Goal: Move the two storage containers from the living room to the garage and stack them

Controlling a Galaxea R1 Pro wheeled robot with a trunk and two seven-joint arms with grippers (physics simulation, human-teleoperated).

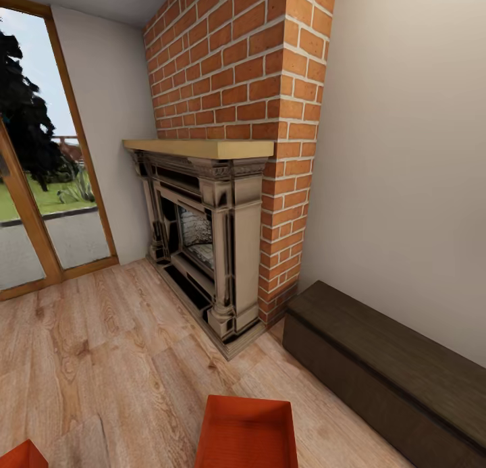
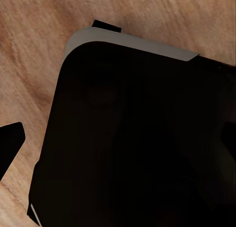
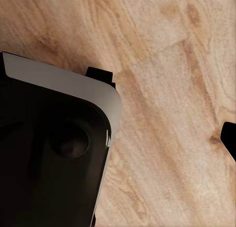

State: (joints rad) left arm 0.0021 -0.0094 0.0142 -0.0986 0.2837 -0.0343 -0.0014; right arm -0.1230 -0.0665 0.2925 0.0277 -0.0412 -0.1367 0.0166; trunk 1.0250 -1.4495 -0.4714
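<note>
Container (image 1: 247, 433) sits dead ahead of us on the plank floor (image 1: 101, 360), second container (image 1: 23, 456) far left; end effector states: cannot tell.

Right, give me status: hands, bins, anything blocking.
Hands: state unreadable from wrist views. Two orange-red rectangular bins on the light wood-plank floor: one dead ahead, one at lower left edge. Brick fireplace and dark wooden bench beyond.

The supporting surface is a light wood-plank floor (image 1: 115, 360). Resting directly on it: one orange-red storage container (image 1: 247, 433), open side up, at the near centre; the corner of a second orange-red container (image 1: 21, 456) at the near left; the fireplace surround (image 1: 202, 252); and a low dark wooden bench (image 1: 385, 370) along the right wall
</note>
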